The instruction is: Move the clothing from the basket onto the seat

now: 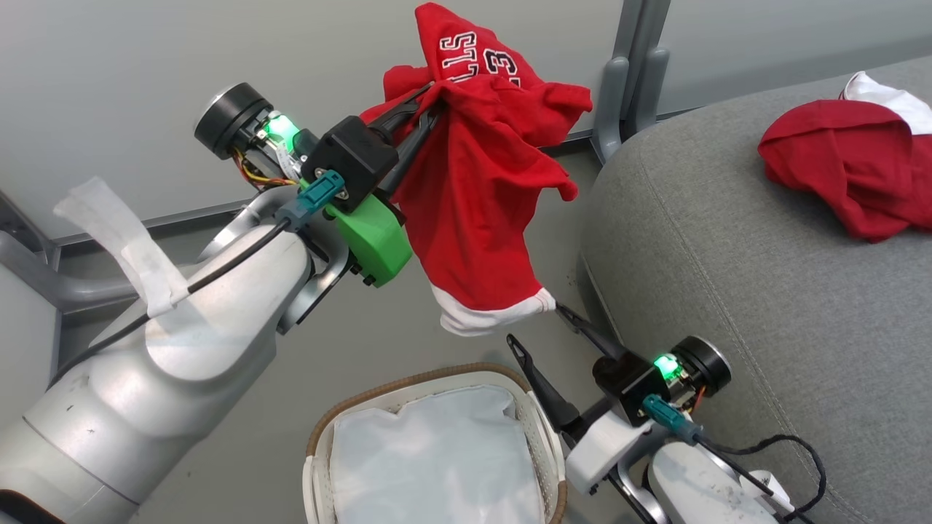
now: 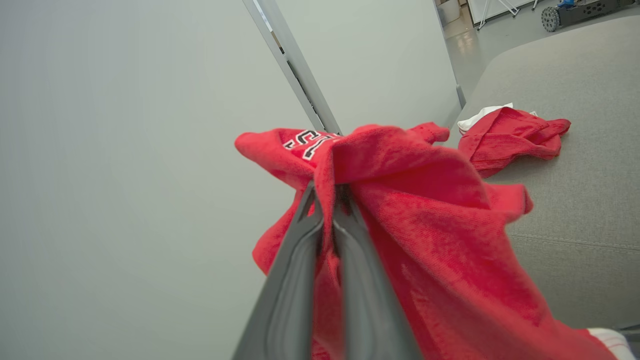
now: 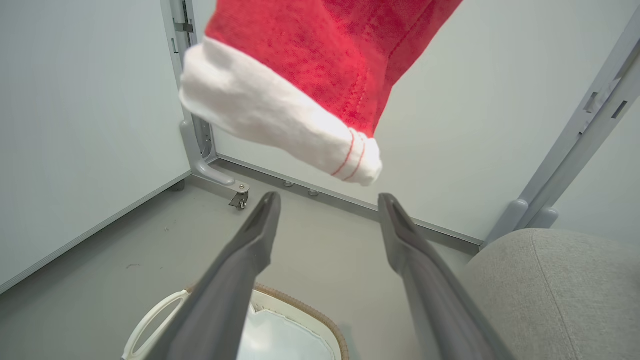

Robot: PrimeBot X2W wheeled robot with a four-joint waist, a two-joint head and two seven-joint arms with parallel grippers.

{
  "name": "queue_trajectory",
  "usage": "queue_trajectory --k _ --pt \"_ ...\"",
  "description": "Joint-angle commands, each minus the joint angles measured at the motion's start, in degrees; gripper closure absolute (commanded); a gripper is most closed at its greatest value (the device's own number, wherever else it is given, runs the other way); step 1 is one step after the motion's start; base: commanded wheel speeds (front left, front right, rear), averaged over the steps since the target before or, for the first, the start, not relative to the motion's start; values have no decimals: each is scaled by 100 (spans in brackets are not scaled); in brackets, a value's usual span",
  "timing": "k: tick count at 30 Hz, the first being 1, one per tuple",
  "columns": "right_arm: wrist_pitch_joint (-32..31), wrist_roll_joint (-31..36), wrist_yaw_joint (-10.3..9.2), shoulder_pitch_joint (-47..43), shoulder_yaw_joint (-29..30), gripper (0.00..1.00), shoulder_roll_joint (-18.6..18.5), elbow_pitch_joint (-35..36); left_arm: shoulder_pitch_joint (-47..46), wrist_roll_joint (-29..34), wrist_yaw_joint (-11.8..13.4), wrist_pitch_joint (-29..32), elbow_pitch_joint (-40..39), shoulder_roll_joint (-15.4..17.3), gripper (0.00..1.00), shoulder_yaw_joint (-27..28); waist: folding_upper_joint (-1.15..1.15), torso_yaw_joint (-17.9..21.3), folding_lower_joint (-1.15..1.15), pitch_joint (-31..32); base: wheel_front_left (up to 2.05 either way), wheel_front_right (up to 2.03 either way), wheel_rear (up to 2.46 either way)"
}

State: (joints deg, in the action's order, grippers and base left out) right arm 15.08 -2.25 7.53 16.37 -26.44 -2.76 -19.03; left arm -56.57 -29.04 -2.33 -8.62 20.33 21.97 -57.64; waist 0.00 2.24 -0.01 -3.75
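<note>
A red garment (image 1: 480,196) with white trim hangs in the air above the floor, my left gripper (image 1: 429,109) shut on its bunched top; close up, the red garment (image 2: 430,235) drapes over the closed fingers (image 2: 300,260) of my left gripper (image 2: 327,192). Its white hem (image 3: 280,120) dangles just above my right gripper (image 3: 327,200), which stands open and holds nothing. In the head view my right gripper (image 1: 537,326) sits between basket and seat. A second red garment (image 1: 844,167) lies on the grey seat (image 1: 728,240). The basket (image 1: 437,378) below holds just its white liner (image 1: 437,458).
Pale partition panels stand behind, with a grey post (image 1: 633,80) and its foot beside the seat's corner. A castor (image 3: 240,199) sits at the panel base. Grey floor (image 1: 240,466) surrounds the basket.
</note>
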Motion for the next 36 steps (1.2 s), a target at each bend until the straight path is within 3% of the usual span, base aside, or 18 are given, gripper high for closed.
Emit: queue_trajectory --k 1,11,25,27,29,36 --pt "14 0 -8 126 -5 0 -24 30 -114 -34 43 30 -26 -48 100 10 0 -14 1 -9 0 0 0" --pt "13 186 -8 511 75 0 -22 558 -214 -81 30 106 -35 -120 100 -59 0 -59 1 -19 0 0 0" --pt "13 175 -8 1411 -592 0 -22 -64 -327 -137 45 121 -99 -328 100 -109 0 -169 1 -134 0 0 0" --pt "13 70 -8 1500 -619 60 -22 -70 -294 -170 51 109 -92 -353 100 -117 0 -191 1 -142 0 0 0" --pt "12 -40 -8 1541 -626 100 -22 -31 -230 -187 56 92 -74 -351 100 -118 0 -210 1 -153 0 0 0" --pt "13 -150 -8 1519 -610 100 -22 115 21 -360 102 31 74 -256 100 -73 0 -216 1 -179 0 0 0"
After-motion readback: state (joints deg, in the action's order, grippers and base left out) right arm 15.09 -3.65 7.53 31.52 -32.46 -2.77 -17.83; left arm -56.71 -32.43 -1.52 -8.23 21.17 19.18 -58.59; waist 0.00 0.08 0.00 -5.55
